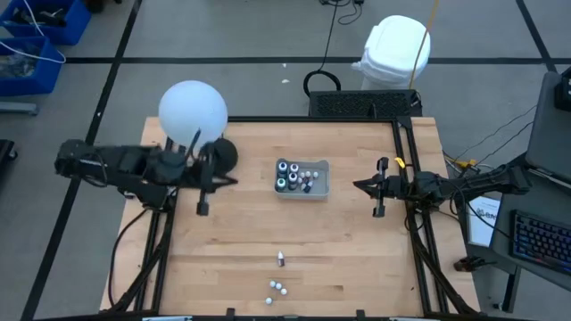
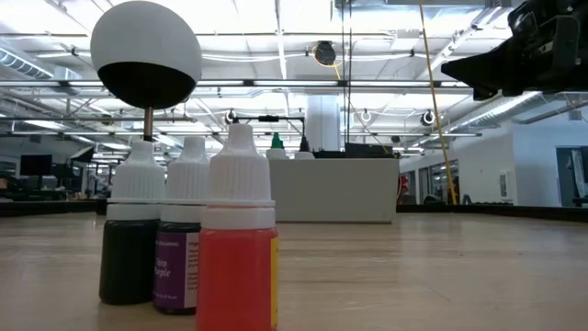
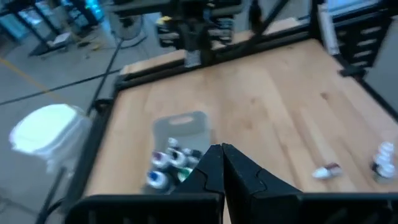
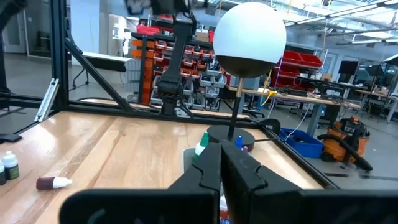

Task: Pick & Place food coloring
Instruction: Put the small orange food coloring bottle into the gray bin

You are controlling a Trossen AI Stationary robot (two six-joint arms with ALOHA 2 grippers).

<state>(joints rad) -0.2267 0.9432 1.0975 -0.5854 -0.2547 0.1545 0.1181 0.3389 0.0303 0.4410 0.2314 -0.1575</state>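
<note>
Two arms hang over the desk (image 1: 268,223), one at each side; at the far left the left arm reaches in, and its claw (image 1: 202,208) is well left of the tray (image 1: 323,178), fingers pressed together on nothing, as the left wrist view shows (image 3: 222,163); behind that arm stands a lamp (image 1: 192,111) with a white globe on a round dark base; near the middle of the desk sits the grey tray, holding a cluster of bottles (image 1: 295,177), the bigger dark ones with coloured rims toward its left end and smaller white-capped ones beside them; toward the near edge, well apart from the tray, one vial (image 1: 281,259) lies on its side on the wood; nearer the edge still stand three vials (image 1: 277,288) close together, and the low view shows them upright from just beside: a dark green one (image 2: 129,234), a purple-labelled one (image 2: 180,239) and a red one (image 2: 238,239) in front; on the right the right arm waits, its claw (image 1: 378,210) well right of the tray and clear of the desk, fingers shut and empty, seen meeting at a point in the right wrist view (image 4: 221,160); beyond the desk's far edge, on the floor to the right, is a white bin (image 1: 396,51).
</note>
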